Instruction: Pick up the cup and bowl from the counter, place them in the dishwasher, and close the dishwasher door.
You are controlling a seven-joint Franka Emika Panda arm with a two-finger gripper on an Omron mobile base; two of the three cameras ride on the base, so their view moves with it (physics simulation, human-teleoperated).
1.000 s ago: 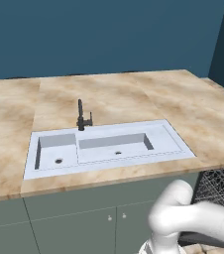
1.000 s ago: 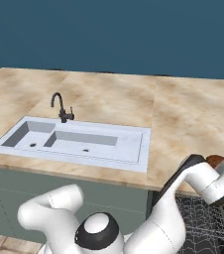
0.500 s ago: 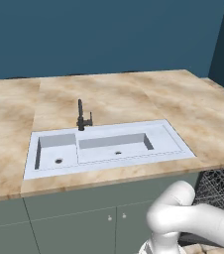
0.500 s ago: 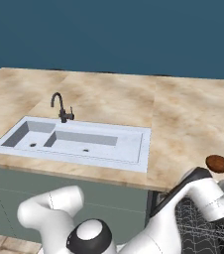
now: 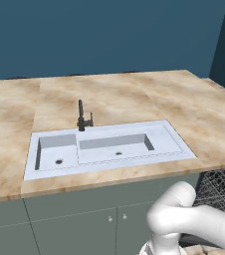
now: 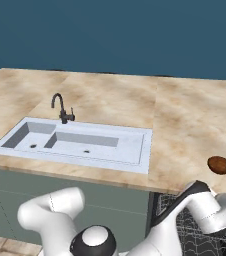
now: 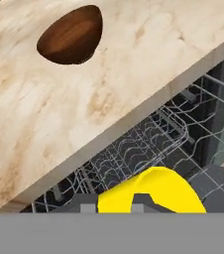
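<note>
Yellow cup, seemingly grasped by the claw though its grip is mostly hidden, hangs just above the dishwasher's wire rack, below the marble tabletop edge where the brown bowl sits.

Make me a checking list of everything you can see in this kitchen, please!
Surface: marble counter with white double sink and black tap.
Job's things: brown bowl sits on the counter near its edge; yellow cup is at the jaws, over the dishwasher rack; dishwasher is open.
Clutter: nothing seen.
Gripper: low by the rack; the cup hides whether the jaws grip it.
Cables: nothing seen.
Surroundings: blue wall, grey-green cupboard doors.
</note>
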